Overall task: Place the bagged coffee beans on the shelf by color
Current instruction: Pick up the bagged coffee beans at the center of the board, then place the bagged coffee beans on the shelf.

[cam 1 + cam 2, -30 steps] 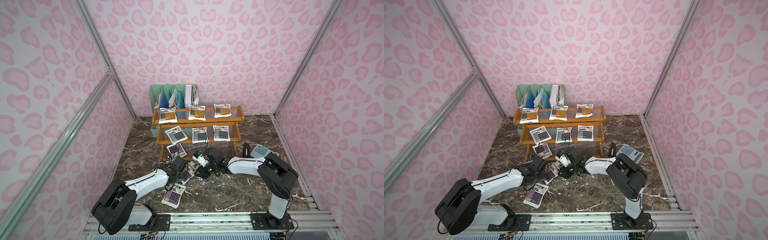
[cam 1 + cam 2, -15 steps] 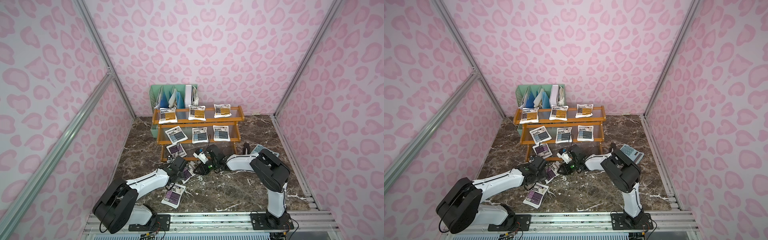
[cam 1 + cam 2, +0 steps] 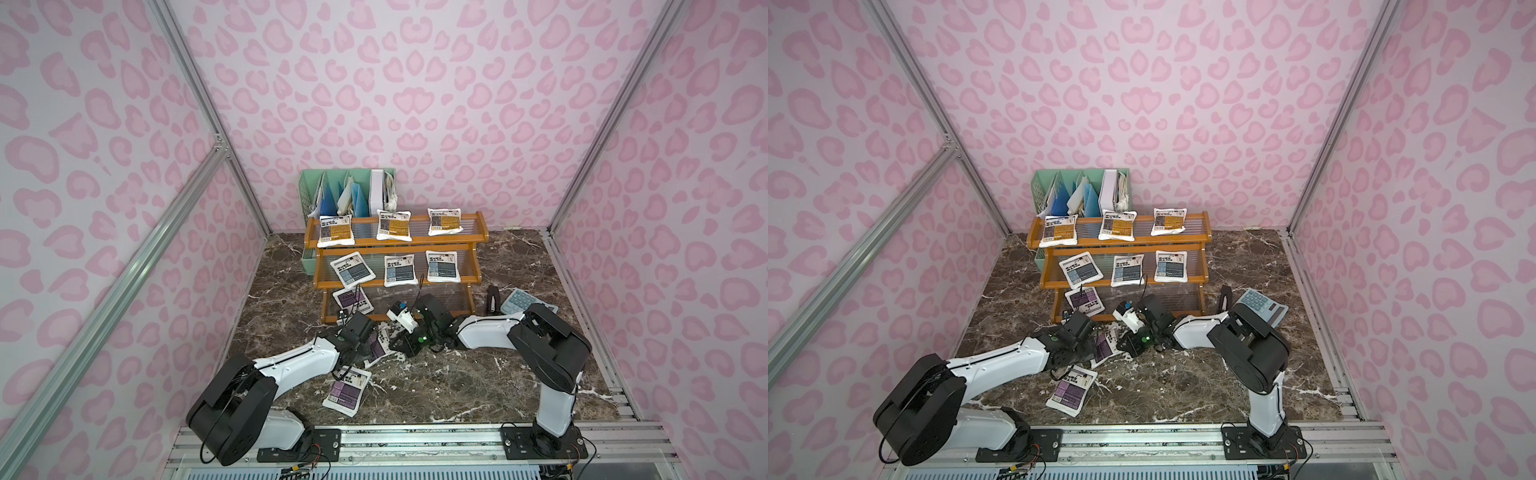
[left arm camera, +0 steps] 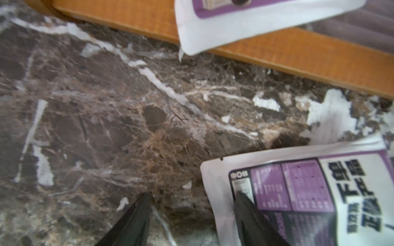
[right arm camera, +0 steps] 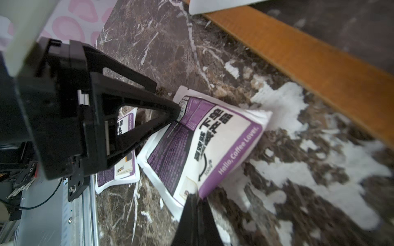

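The shelf point(image 3: 419, 242) holds three orange coffee bags point(image 3: 336, 230) on its top tier and three blue-grey ones point(image 3: 400, 270) on the middle tier. One purple bag point(image 3: 352, 300) lies at the bottom tier's left end. On the floor in front, another purple bag point(image 5: 213, 144) lies tilted between both grippers. My right gripper point(image 5: 196, 199) is shut on its near corner. My left gripper point(image 4: 193, 193) is open, one fingertip point(image 5: 175, 108) resting on the opposite corner. A third purple bag point(image 3: 347, 388) lies flat nearer the front.
A mint-green file holder point(image 3: 316, 195) stands behind the shelf's left end. A grey calculator point(image 3: 525, 301) and a small black object point(image 3: 492, 297) lie right of the shelf, beside my right arm's elbow. Metal rails point(image 3: 415, 436) edge the front.
My right gripper has closed onto the purple bag's corner, and the right arm's elbow has swung. The left gripper has stayed open at the bag's other corner.
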Available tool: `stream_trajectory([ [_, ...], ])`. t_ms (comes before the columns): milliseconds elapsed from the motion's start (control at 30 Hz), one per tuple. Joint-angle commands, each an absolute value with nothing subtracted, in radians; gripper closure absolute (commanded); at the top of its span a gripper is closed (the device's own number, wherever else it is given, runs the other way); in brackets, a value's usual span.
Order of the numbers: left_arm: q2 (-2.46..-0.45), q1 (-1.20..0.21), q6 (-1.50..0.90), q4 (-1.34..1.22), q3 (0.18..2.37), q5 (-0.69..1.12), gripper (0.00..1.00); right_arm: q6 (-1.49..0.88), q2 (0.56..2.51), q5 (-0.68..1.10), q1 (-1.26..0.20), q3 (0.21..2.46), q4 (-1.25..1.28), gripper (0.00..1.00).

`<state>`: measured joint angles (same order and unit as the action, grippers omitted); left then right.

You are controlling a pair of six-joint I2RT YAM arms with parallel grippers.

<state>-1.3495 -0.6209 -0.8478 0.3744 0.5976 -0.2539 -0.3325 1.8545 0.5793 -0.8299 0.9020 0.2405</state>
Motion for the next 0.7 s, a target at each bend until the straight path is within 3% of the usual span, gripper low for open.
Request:
stream_trajectory([
  [0, -1.301, -0.619, -0.852, 0.482, 0.605, -0.271, 0.32, -0.348, 1.795, 0.548, -0.817, 0.865, 0.297, 1.0],
  [367, -1.122, -0.617, -0.942, 0.57, 0.662, -0.425, 0.33, -0.531, 1.453, 0.46, -0.619, 0.636, 0.372, 1.0],
  [667, -1.16, -0.618, -0.968, 0.545, 0.661, -0.39, 0.33, -0.887, 1.407, 0.229, -0.551, 0.621, 0.505, 1.0],
])
